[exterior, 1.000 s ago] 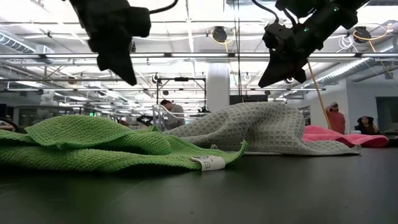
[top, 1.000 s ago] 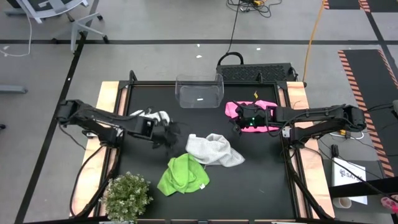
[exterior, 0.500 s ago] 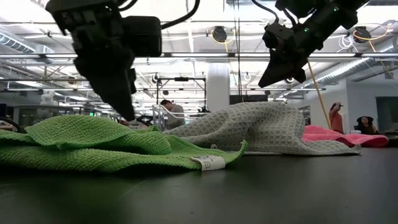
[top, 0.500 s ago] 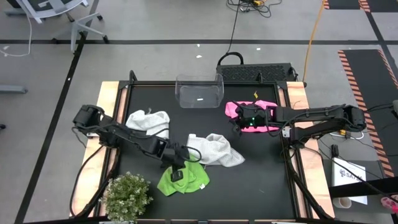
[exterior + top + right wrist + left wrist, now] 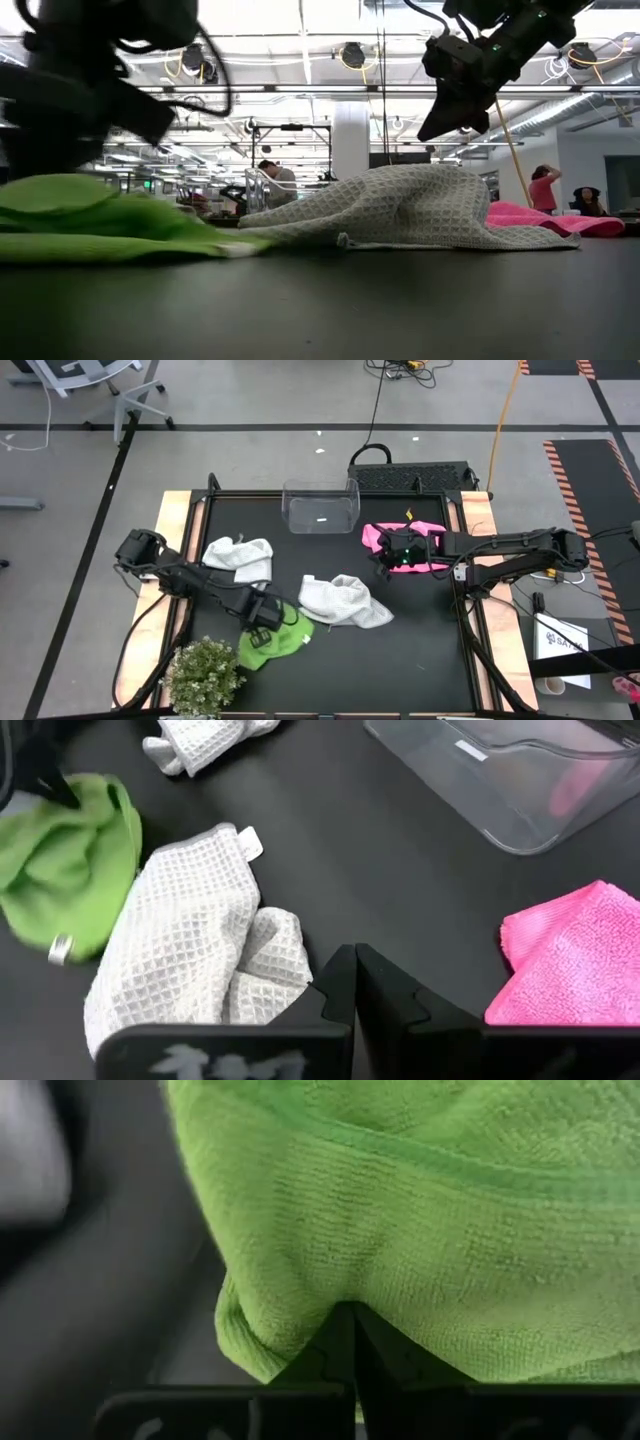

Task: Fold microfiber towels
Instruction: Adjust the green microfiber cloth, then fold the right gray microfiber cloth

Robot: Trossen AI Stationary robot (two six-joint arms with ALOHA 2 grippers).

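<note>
Bare black table (image 5: 400, 650) is lying open along the front right; the plant (image 5: 203, 676) is blocking the front left corner, the bin (image 5: 320, 506) the back.

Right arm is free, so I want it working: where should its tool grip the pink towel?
Judging by its pose, take the pink towel by the free corner nearest the bin, coming straight down. The right tool hovers beside that edge, and the corner lies flat.

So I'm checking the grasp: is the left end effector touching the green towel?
Touching. The left wrist view shows the left end effector shut with its tips pressing on the green towel; from above it sits on the towel.
</note>
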